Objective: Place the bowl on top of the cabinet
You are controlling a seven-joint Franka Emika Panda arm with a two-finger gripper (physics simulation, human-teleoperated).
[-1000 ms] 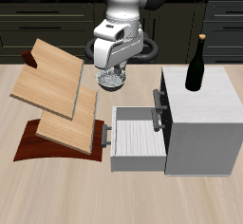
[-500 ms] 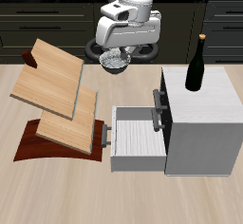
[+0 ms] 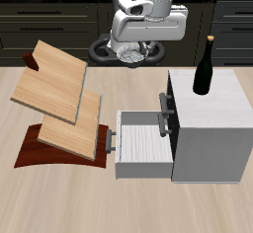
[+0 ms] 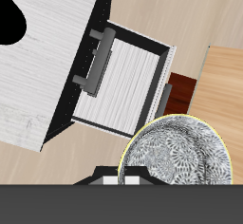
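Observation:
My gripper is high above the table, shut on the rim of the bowl, a small pale bowl with a dark scribbly pattern inside. The bowl hangs in the air beside the cabinet, above the level of its flat top and short of its edge. The white-grey cabinet shows from above in the wrist view, with its bottom drawer pulled open and empty.
A dark wine bottle stands on the cabinet top near its back corner. Slanted wooden boards on a dark red base stand on the table on the far side of the open drawer from the cabinet.
My gripper has risen with the bowl and moved sideways towards the cabinet. The bowl stays in my grip.

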